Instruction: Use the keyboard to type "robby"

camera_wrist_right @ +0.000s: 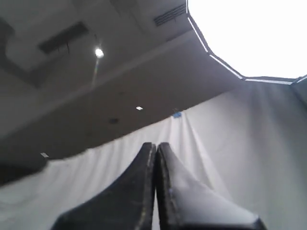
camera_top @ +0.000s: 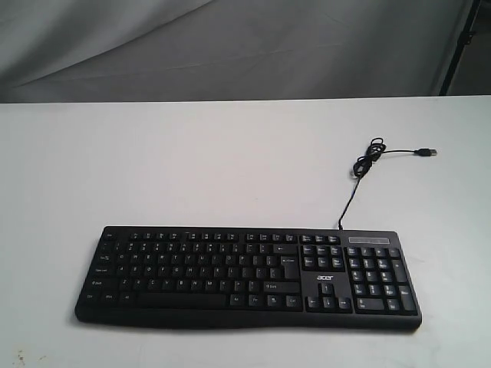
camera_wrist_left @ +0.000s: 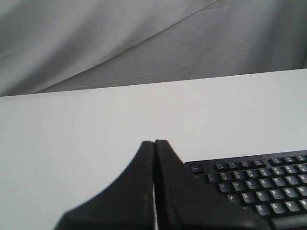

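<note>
Black keyboard (camera_top: pixel 247 276) lies along the worktop's (camera_top: pixel 192 169) near edge, its cable (camera_top: pixel 367 159) coiled behind toward the right. Left pincer (camera_wrist_left: pixel 154 143) and right pincer (camera_wrist_right: pixel 156 145) are both pressed together.

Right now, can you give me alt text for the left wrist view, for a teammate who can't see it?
The left gripper, shut and holding nothing, points out over a bare white table. One corner of the black keyboard shows beside it, apart from the fingertips. Creased grey cloth hangs behind the table.
</note>
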You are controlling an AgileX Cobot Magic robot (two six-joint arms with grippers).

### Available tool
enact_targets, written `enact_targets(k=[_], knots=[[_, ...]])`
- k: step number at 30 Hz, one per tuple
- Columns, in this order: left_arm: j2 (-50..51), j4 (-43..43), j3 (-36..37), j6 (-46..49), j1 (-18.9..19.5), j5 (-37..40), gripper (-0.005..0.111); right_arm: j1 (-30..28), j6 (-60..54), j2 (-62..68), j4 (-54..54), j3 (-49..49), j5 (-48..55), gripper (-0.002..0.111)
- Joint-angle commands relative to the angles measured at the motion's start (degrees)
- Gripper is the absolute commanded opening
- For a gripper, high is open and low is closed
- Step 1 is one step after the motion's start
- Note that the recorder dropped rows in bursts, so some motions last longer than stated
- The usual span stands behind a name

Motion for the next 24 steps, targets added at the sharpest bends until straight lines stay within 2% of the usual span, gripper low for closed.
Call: enact_targets(k=[1, 5, 8, 10, 13, 14, 16, 17, 18, 19, 20, 21, 22, 24], knots=[[-0.2, 0.27, 0.25, -0.16, -0.36, -0.31, 0.0, 0.07, 13.69, -0.21, -3.56, -0.95, -3.8, 0.0], [-0.2, 0.27, 0.25, -0.16, -0.36, -0.31, 0.0, 0.07, 13.85, -0.21, -7.71, -3.31, -1.37, 0.0], [-0.2, 0.27, 0.25, -0.16, -0.36, -0.31, 0.0, 0.07, 14.35, 1.65, -13.95, -10.94, 12.89, 0.0], [-0.2, 0.27, 0.25, -0.16, -0.36, -0.31, 0.0, 0.16, 17.47, 7.72, -20.63, -16.94, 19.32, 0.0], [-0.2, 0.27, 0.25, -0.16, -0.36, -0.31, 0.0, 1.55, 26.74, 19.5, -37.1, -25.27, 18.97, 0.0], [-0.2, 0.27, 0.25, -0.16, -0.36, -0.31, 0.0, 3.01, 37.15, 27.72, -54.09, -31.89, 17.21, 0.0], [-0.2, 0.27, 0.25, -0.16, -0.36, -0.31, 0.0, 4.22, 48.43, 34.34, -68.99, -37.54, 15.3, 0.0], [-0.2, 0.27, 0.25, -0.16, -0.36, -0.31, 0.0, 4.68, 57.19, 39.17, -80.47, -41.97, 12.36, 0.0], [-0.2, 0.27, 0.25, -0.16, -0.36, -0.31, 0.0, 4.65, 68.69, 46.28, -94.41, -49.1, 5.12, 0.0], [-0.2, 0.27, 0.25, -0.16, -0.36, -0.31, 0.0, 4.65, 72.03, 50.36, -97.95, -53.09, -0.13, 0.0], [-0.2, 0.27, 0.25, -0.16, -0.36, -0.31, 0.0, 4.5, 70.75, 57.4, -97.95, -58.34, -11.29, 0.0], [-0.2, 0.27, 0.25, -0.16, -0.36, -0.31, 0.0, 4.5, 70.63, 61.72, -97.95, -61.67, -16.82, 0.0], [-0.2, 0.27, 0.25, -0.16, -0.36, -0.31, 0.0, 4.75, 72.1, 67.37, -97.95, -65.9, -20.16, 0.0], [-0.2, 0.27, 0.25, -0.16, -0.36, -0.31, 0.0, 4.74, 73.04, 74.0, -97.95, -69.26, -19.13, 0.0]])
